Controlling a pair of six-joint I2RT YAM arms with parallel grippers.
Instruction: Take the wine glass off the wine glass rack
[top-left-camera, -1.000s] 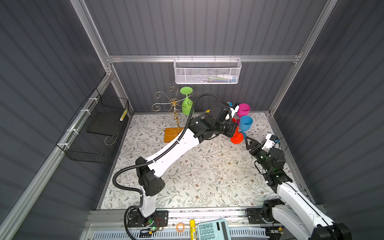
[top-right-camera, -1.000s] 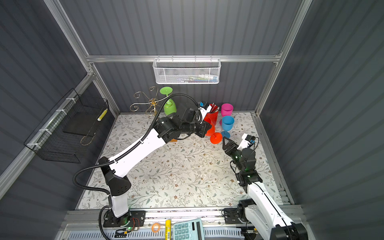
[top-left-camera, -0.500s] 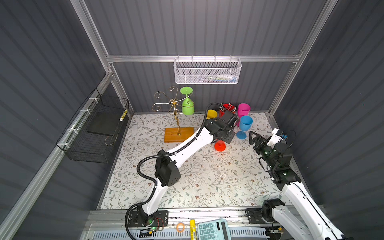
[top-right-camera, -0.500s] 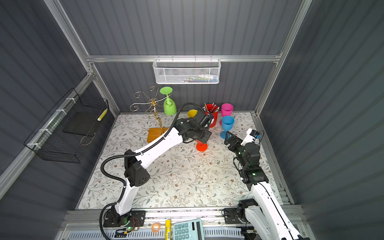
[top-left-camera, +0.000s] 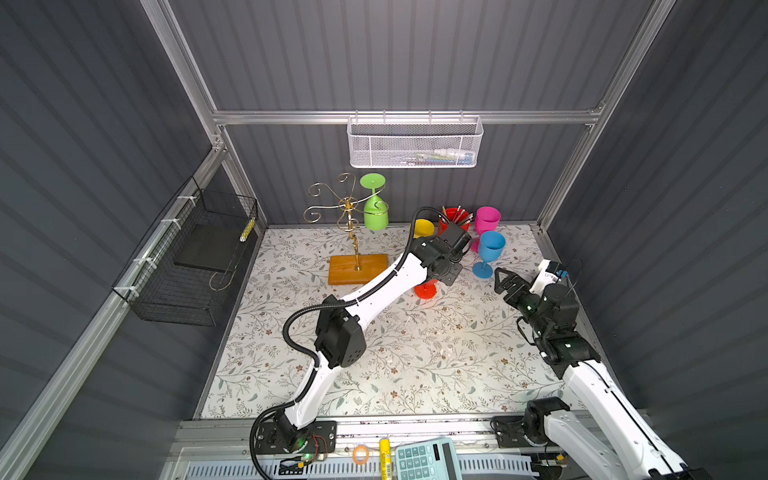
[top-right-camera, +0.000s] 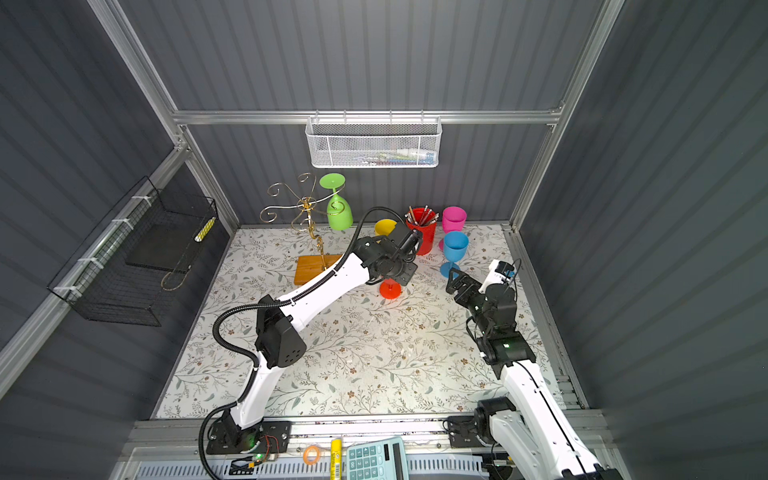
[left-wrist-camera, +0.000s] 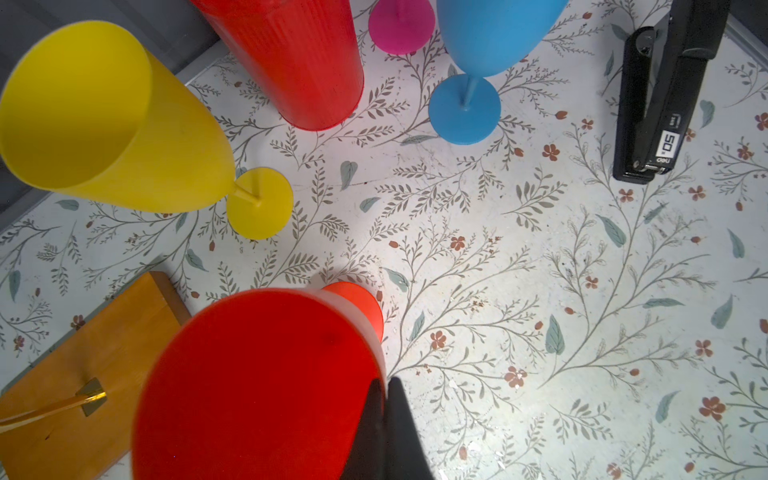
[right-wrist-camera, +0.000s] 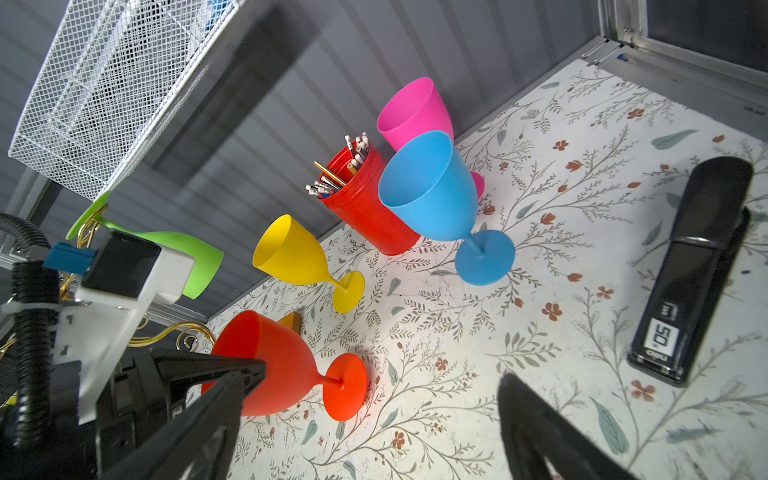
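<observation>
Left gripper (left-wrist-camera: 384, 390): jaws together, clamped on the rim of the red wine glass (right-wrist-camera: 274, 365); in the left wrist view the two black fingers pinch the rim wall from either side. The glass is off the wine glass rack (top-left-camera: 348, 205) and upright, its foot on the floral mat (top-left-camera: 415, 353) just beside the right end of the rack's wooden base (top-left-camera: 349, 272); the left arm's wrist covers its bowl in both top views. Right gripper (top-left-camera: 505, 282): jaws spread wide, holding nothing and touching nothing, hovering near the right edge of the mat and pointed toward the cluster of glasses. A green wine glass (top-left-camera: 376, 214) hangs upside down from a scroll arm on the right side of the rack. Along the back wall stand a yellow wine glass (top-left-camera: 423, 227), a red cup of pencils (top-left-camera: 455, 218) and a pink wine glass (top-left-camera: 487, 219). A blue wine glass (top-left-camera: 491, 246) stands in front of the pink one, between the left wrist and the right gripper. A black stapler (right-wrist-camera: 698, 270) lies on the mat close to the right gripper. A white mesh basket (top-left-camera: 415, 143) hangs on the back wall and a black wire basket (top-left-camera: 187, 266) on the left wall.
</observation>
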